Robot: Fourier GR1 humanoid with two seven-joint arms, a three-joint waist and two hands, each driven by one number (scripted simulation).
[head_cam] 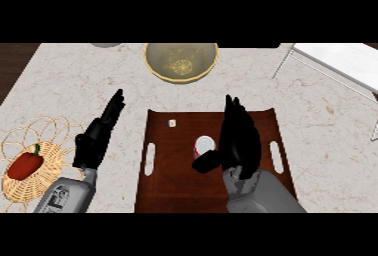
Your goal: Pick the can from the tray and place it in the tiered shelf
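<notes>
The right hand (238,137) is held over the tray (166,175), fingers straight and pointing away from the robot, thumb spread toward the left. Nothing is gripped; the hand is wide. Just left of its palm, partly hidden behind it, the can (204,145) is seen on the tray as a pale oval with a red edge. Whether the hand touches the can cannot be told. A small pale object (172,123) lies on the tray, beyond the hand and to its left. Slots are cut in the tray's two sides, one just right of the hand.

Far beyond the fingertips, a round yellowish bowl (181,61) is set on the counter (325,130). Beyond and to the right of the hand, the white shelf (336,62) is seen at the counter's corner, well apart from the tray.

The left hand (97,137) is held left of the tray, fingers straight and relaxed, holding nothing. Left of it, a red pepper (26,164) lies on a wicker mat (33,195).
</notes>
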